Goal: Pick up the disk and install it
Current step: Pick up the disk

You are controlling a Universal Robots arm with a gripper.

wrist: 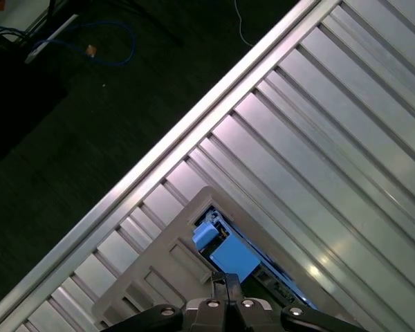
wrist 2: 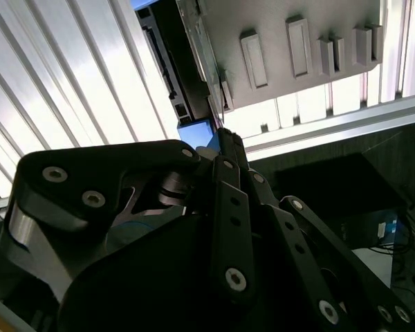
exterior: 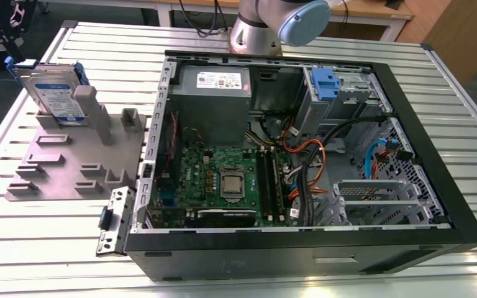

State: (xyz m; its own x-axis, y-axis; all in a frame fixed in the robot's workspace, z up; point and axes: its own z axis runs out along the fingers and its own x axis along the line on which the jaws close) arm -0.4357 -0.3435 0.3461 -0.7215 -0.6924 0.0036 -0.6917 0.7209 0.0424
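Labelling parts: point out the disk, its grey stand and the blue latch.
the disk (exterior: pixel 54 93), exterior view, on its label.
grey stand (exterior: pixel 63 177), exterior view, on its base plate.
blue latch (exterior: pixel 325 83), exterior view, on its front face.

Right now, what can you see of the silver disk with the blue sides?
The flat rectangular silver disk looks like metal, with a white-and-blue label on its face and blue plastic rails along its edges. It stands upright on one edge in a slot of the grey plastic holder, at the exterior view's left of the open black computer case. The first wrist view shows its blue rail from above.
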